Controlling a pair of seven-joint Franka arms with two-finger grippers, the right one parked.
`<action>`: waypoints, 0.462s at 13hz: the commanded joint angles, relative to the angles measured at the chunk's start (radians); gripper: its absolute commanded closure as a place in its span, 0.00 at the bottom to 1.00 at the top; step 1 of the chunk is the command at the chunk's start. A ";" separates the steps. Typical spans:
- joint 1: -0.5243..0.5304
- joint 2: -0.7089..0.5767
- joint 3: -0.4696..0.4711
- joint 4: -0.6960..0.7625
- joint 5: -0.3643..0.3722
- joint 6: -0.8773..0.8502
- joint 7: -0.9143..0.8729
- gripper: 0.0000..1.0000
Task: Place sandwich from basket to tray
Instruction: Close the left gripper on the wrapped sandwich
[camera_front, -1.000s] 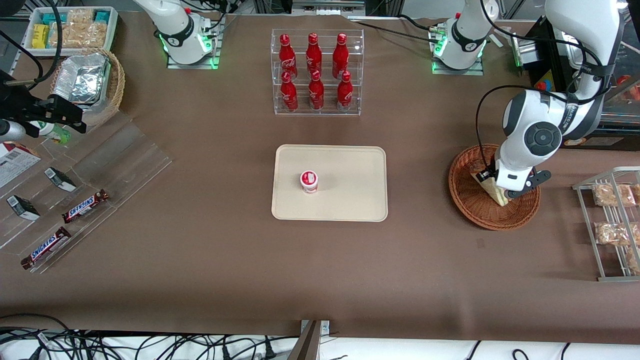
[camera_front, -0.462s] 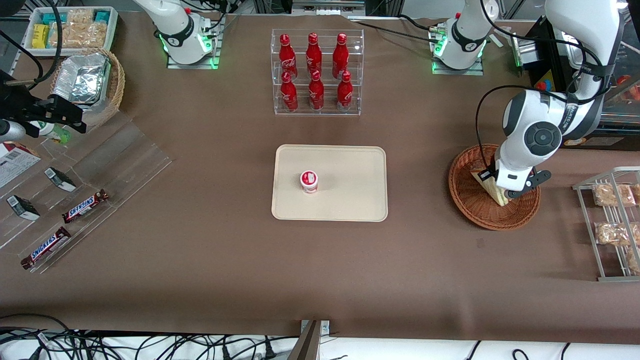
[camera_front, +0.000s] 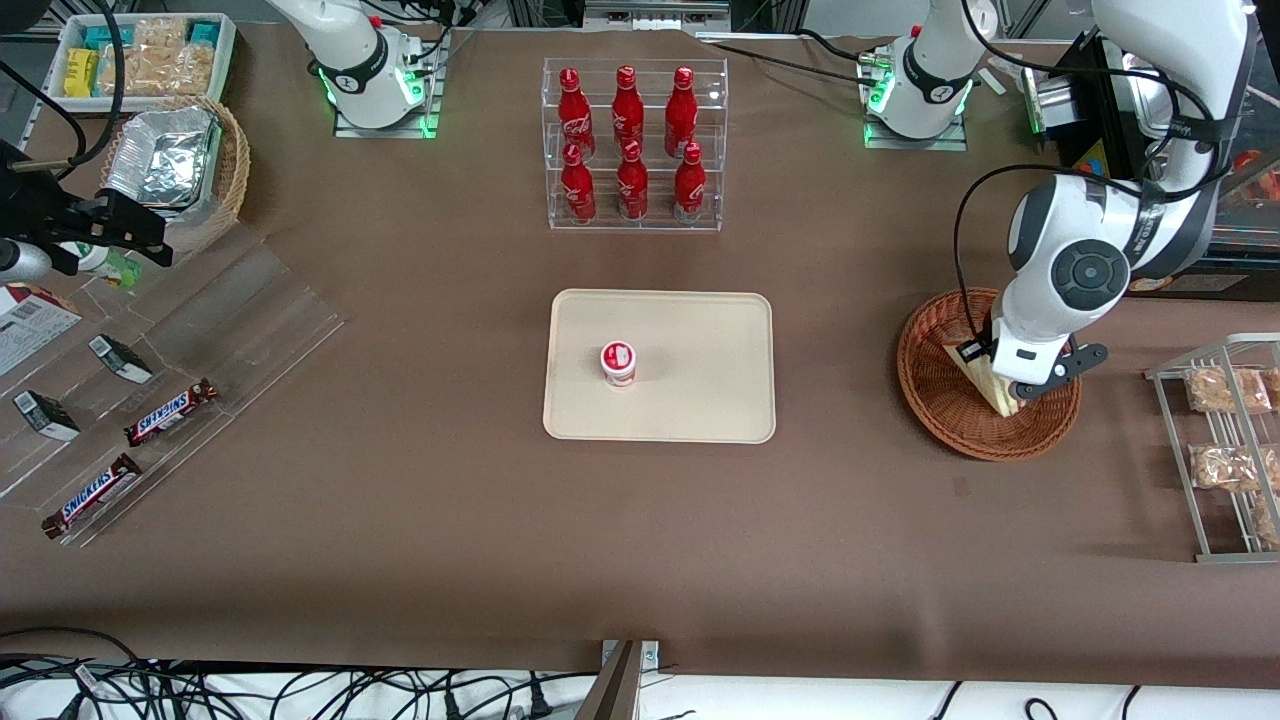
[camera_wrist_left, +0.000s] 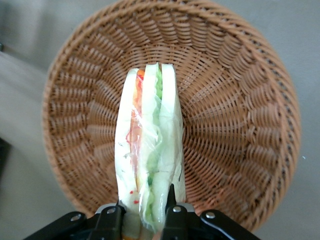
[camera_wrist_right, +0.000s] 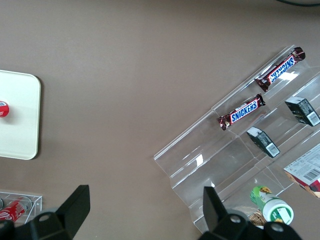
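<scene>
The sandwich (camera_wrist_left: 150, 150) is a clear-wrapped wedge of pale bread with green and red-pink filling. It stands on edge in the round reddish-brown wicker basket (camera_wrist_left: 235, 110). My left gripper (camera_wrist_left: 145, 215) is shut on the sandwich's wide end, one black finger (camera_wrist_left: 172, 212) pressed on each bread face. In the front view the gripper (camera_front: 1005, 388) is low over the basket (camera_front: 940, 400), toward the working arm's end of the table, and the sandwich (camera_front: 982, 380) shows under it. The cream tray (camera_front: 700, 400) lies mid-table.
A small red-and-white cup (camera_front: 618, 362) stands on the tray. A clear rack of red bottles (camera_front: 632, 145) stands farther from the front camera than the tray. A wire rack with bagged snacks (camera_front: 1225, 440) is beside the basket. Clear shelves with candy bars (camera_front: 150, 400) lie toward the parked arm's end.
The left arm's wrist and upper links have shifted very slightly. The gripper stays around the sandwich in the basket, and the sandwich has hardly moved.
</scene>
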 joint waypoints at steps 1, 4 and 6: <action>-0.003 -0.015 -0.030 0.120 0.031 -0.176 0.069 0.71; -0.003 -0.015 -0.096 0.218 0.030 -0.322 0.164 0.71; -0.003 -0.015 -0.160 0.260 0.017 -0.376 0.164 0.71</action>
